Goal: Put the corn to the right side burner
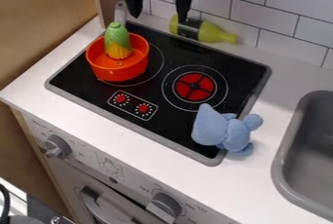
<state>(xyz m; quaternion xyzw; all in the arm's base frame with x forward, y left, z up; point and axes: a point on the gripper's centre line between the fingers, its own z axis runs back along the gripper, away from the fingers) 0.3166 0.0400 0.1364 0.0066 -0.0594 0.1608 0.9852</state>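
Okay, nearest: oven front (114, 167) with 2 gray knobs, white counter (98, 121) above it. Blue plush toy (224, 130) at the cooktop's near right corner, gray sink (281, 169) off to the right. Black cooktop (156, 116) has 2 small red dials on its panel, then the right side burner (195, 86) with a red center. Left burner area has the orange pot (117, 72); corn (118, 43) (yellow kernels, green husk) is inside it, upright, green end sticking up past the rim. Farther back, green bottle (211, 33) on its side along the cooktop's back edge, near the tiled wall (273, 18). Gripper (158, 16) hangs at top of view, jaws released, spread wide. Corn is outside the jaws, lower and left of them in view, nearer the left-hand finger, apart from it.
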